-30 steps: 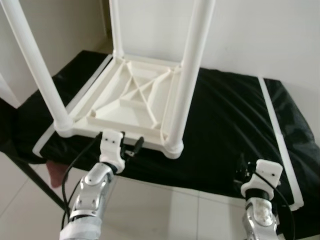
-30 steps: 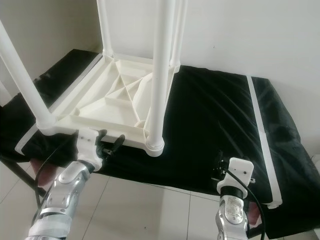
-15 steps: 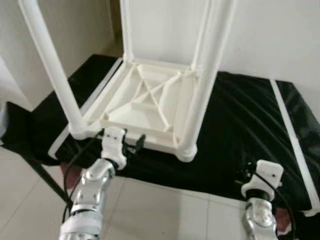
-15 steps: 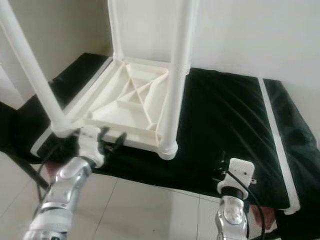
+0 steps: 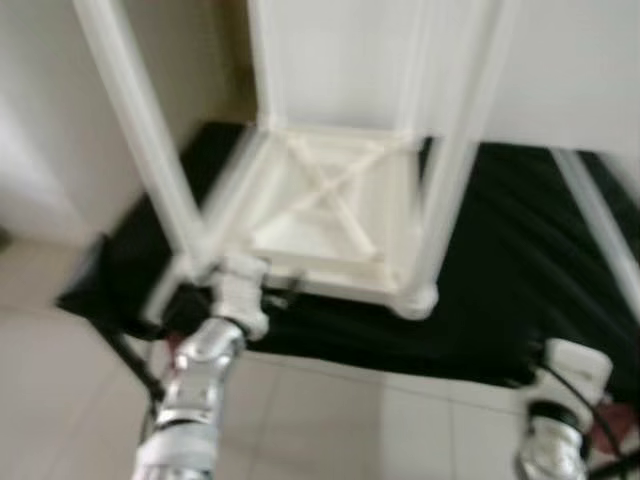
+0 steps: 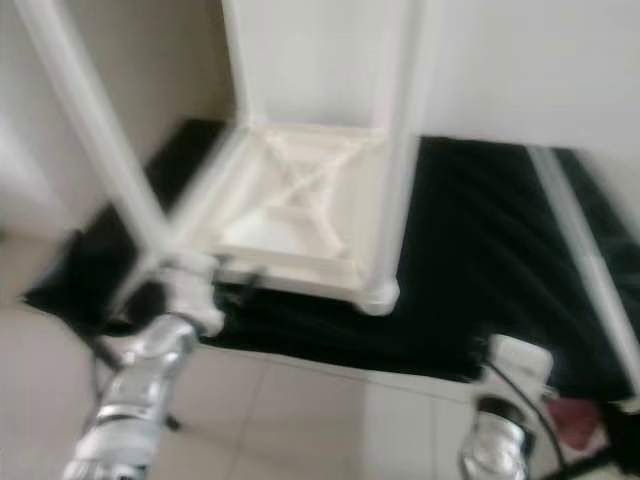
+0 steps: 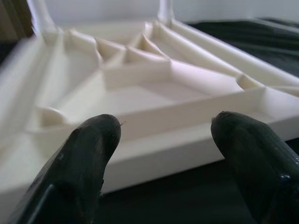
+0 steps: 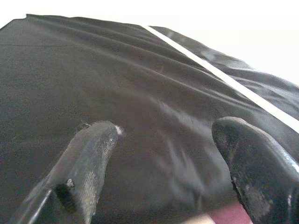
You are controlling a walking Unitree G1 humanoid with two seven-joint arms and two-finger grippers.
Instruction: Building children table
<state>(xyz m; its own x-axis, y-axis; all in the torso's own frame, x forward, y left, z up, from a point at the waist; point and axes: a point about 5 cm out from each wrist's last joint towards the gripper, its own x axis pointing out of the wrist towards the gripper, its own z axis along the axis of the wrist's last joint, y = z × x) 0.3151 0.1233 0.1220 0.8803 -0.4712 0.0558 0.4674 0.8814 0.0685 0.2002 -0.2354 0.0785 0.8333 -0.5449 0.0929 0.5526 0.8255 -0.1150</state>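
Observation:
A white plastic children's table (image 5: 330, 215) lies upside down on a black cloth-covered bench (image 5: 500, 260), its round legs (image 5: 140, 130) pointing up. The ribbed underside of the top (image 7: 140, 88) faces me. My left gripper (image 5: 280, 290) is at the near rim of the tabletop (image 7: 187, 140), open, with its fingers (image 7: 88, 154) just short of the rim and nothing between them. At the lower right my right gripper (image 8: 168, 154) hovers open over bare black cloth (image 8: 117, 84), holding nothing. Both head views are blurred.
White walls (image 5: 560, 60) stand behind the bench. A white stripe (image 5: 595, 225) runs along the cloth at the right. Pale floor tiles (image 5: 330, 420) lie in front. A dark bench leg (image 5: 135, 365) shows at the lower left.
The whole picture has shifted and blurred, so the camera has moved. The left gripper has moved left along the table's near rim, both grippers still open.

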